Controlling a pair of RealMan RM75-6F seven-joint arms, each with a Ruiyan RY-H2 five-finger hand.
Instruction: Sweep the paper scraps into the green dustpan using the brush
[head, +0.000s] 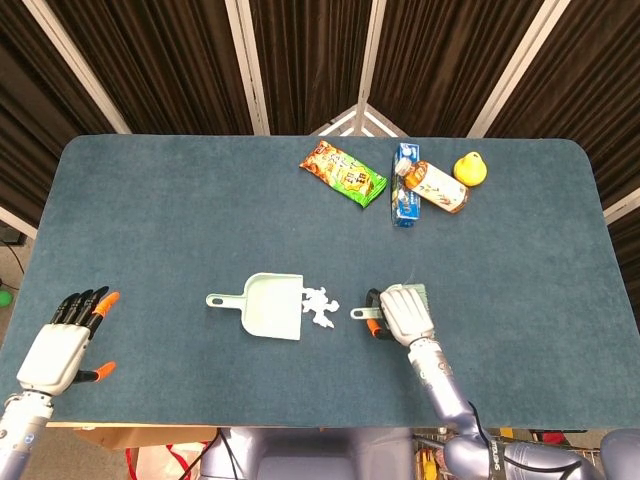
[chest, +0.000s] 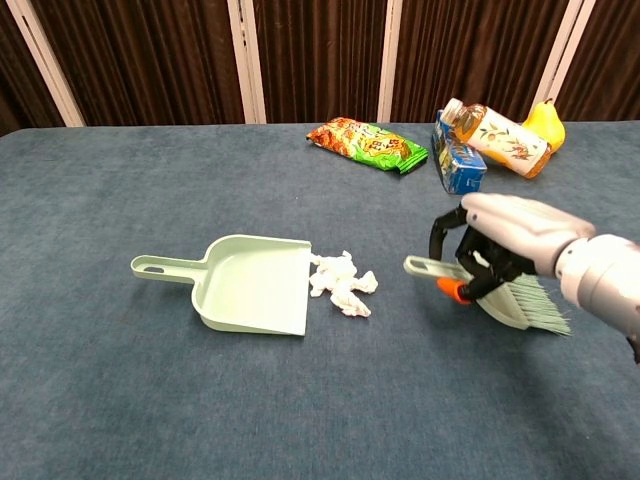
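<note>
The pale green dustpan (head: 268, 306) (chest: 250, 283) lies flat mid-table, handle to the left, mouth to the right. White paper scraps (head: 320, 305) (chest: 343, 283) sit bunched against its open edge. My right hand (head: 404, 313) (chest: 512, 238) grips the green brush (chest: 508, 295), lifted off the cloth with its handle (head: 361, 313) pointing left at the scraps, a short gap away. The bristles hang down and to the right in the chest view. My left hand (head: 62, 345) hovers at the table's near left corner, fingers spread, holding nothing.
At the back of the blue table (head: 150, 220) lie a snack bag (head: 344, 172) (chest: 367, 142), a blue carton (head: 404, 186) (chest: 458, 160), a juice bottle (head: 433, 186) (chest: 496, 136) and a yellow pear (head: 470, 168) (chest: 542, 122).
</note>
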